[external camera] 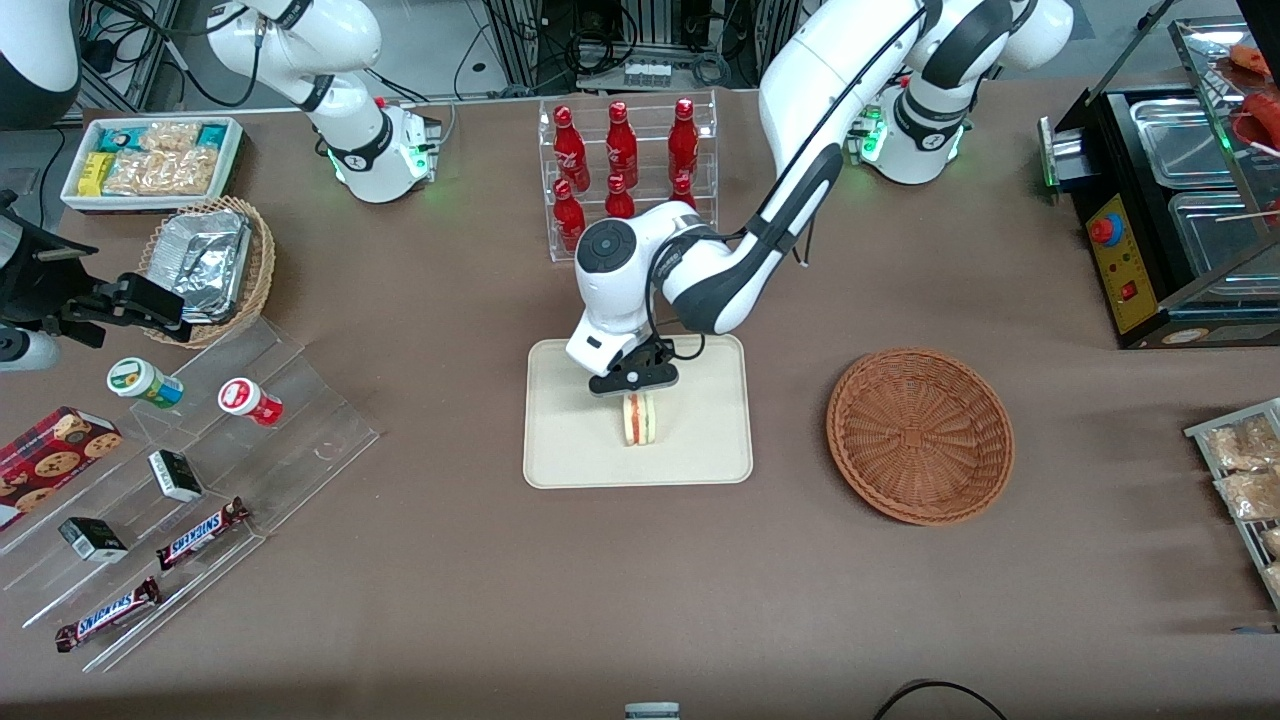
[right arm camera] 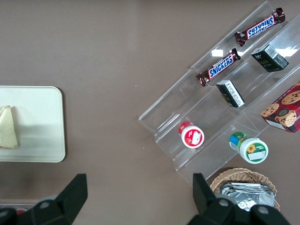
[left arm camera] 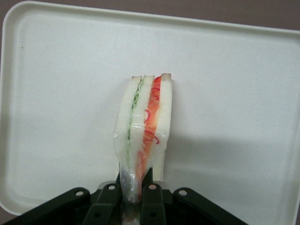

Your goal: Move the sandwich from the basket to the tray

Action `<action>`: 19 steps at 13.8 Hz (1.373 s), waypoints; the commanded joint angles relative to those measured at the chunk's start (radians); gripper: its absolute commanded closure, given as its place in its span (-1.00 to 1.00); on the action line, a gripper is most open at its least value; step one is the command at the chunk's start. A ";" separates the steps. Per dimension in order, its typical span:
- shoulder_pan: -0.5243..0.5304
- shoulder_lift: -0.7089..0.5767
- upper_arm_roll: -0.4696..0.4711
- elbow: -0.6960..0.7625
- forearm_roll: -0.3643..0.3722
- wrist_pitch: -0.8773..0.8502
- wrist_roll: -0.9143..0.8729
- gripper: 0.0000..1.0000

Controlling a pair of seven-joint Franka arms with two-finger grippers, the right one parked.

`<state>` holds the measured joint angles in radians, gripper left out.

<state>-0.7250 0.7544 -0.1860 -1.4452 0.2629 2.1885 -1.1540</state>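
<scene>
The sandwich (external camera: 640,418) is pinched on edge by the claw (external camera: 637,392) over the middle of the tray (external camera: 570,450); the wicker basket (external camera: 920,435) is seen beside it, toward the working arm's end.

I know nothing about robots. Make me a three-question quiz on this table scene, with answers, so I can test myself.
1. True or false: the round reddish-brown wicker basket holds a sandwich.
2. What does the black hand grip?
3. The wedge stands over: A) the cream rectangular tray B) the brown table

Key:
1. False; it holds nothing.
2. The clear-wrapped triangular sandwich, pinched at one end.
3. A
</scene>
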 commanded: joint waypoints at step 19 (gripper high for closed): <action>0.511 -0.631 0.011 0.019 -0.197 -0.755 0.463 -0.99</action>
<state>-0.3105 0.1905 -0.1635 -1.3838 0.1086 1.4754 -0.8278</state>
